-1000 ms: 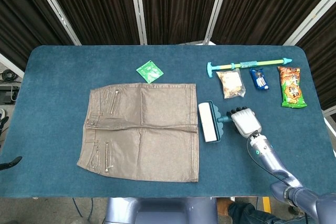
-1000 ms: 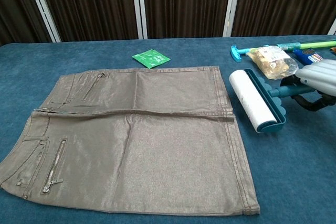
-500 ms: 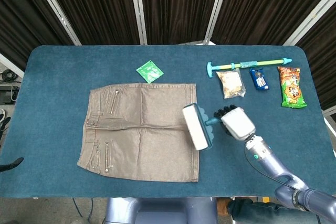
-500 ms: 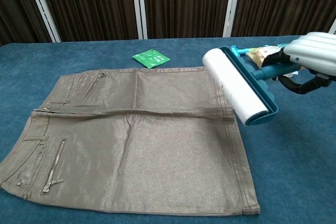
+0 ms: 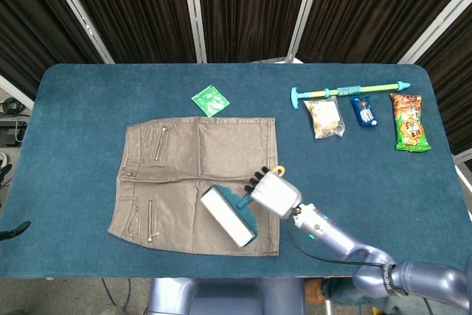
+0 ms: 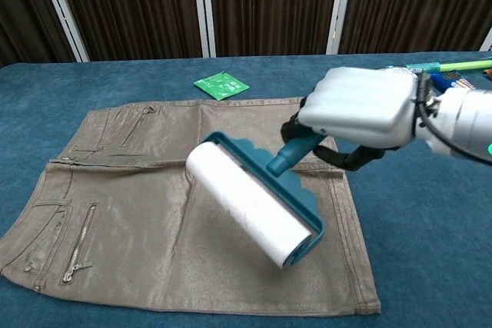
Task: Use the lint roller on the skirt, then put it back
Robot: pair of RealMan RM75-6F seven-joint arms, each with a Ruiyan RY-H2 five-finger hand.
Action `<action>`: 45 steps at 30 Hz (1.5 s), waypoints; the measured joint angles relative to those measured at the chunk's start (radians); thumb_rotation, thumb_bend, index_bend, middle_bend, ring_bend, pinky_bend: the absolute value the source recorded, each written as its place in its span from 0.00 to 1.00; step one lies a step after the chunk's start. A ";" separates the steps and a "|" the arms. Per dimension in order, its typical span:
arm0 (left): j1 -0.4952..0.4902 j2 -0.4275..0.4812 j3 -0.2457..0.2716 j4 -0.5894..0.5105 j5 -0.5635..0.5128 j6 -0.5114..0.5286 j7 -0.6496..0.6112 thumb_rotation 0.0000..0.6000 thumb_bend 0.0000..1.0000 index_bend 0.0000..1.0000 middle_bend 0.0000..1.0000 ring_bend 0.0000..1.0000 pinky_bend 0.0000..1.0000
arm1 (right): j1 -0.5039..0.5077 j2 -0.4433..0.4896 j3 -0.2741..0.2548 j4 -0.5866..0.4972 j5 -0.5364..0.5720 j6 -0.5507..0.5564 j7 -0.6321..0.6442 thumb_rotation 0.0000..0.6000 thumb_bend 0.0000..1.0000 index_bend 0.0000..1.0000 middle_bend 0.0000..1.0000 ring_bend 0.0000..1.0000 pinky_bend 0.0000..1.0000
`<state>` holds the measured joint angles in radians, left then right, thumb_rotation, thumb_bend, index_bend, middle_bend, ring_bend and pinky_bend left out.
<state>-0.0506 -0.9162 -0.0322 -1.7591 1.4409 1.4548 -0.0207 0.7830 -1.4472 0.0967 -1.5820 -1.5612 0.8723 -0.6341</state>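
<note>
The brown skirt (image 5: 195,182) (image 6: 154,213) lies flat on the blue table, waistband with zippers to the left. My right hand (image 5: 275,194) (image 6: 357,107) grips the teal handle of the lint roller (image 5: 229,215) (image 6: 254,205). The roller's white drum hangs over the skirt's lower right part, tilted; whether it touches the fabric I cannot tell. My left hand shows only at the left edge of the head view.
At the back right of the table (image 5: 81,108) lie a teal and green rod (image 5: 346,91), a snack bag (image 5: 324,117), a blue packet (image 5: 363,111) and an orange-green packet (image 5: 408,123). A small green packet (image 5: 210,100) (image 6: 221,84) lies just behind the skirt.
My right hand carried the lint roller from the table right of the skirt leftward and toward the front, over the skirt's lower right part. The roller turned diagonal.
</note>
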 measured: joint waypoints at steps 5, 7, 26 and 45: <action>-0.003 0.003 -0.003 0.006 -0.017 -0.014 -0.011 1.00 0.00 0.00 0.00 0.00 0.00 | 0.038 -0.073 0.007 -0.005 0.048 -0.057 -0.094 1.00 0.93 0.43 0.52 0.39 0.44; -0.004 0.003 -0.005 0.007 -0.023 -0.016 -0.010 1.00 0.00 0.00 0.00 0.00 0.00 | 0.048 -0.099 0.008 -0.003 0.063 -0.068 -0.129 1.00 0.93 0.43 0.52 0.39 0.44; -0.012 0.007 -0.004 0.001 -0.024 -0.032 -0.016 1.00 0.00 0.00 0.00 0.00 0.00 | 0.045 -0.165 -0.031 0.168 0.222 -0.040 -0.370 1.00 0.93 0.43 0.53 0.40 0.45; -0.018 0.008 0.001 -0.016 -0.012 -0.036 -0.006 1.00 0.00 0.00 0.00 0.00 0.00 | 0.013 -0.099 -0.063 0.270 0.202 0.027 -0.326 1.00 0.93 0.43 0.53 0.41 0.45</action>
<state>-0.0682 -0.9079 -0.0307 -1.7750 1.4284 1.4185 -0.0270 0.7963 -1.5461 0.0334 -1.3124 -1.3588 0.8993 -0.9600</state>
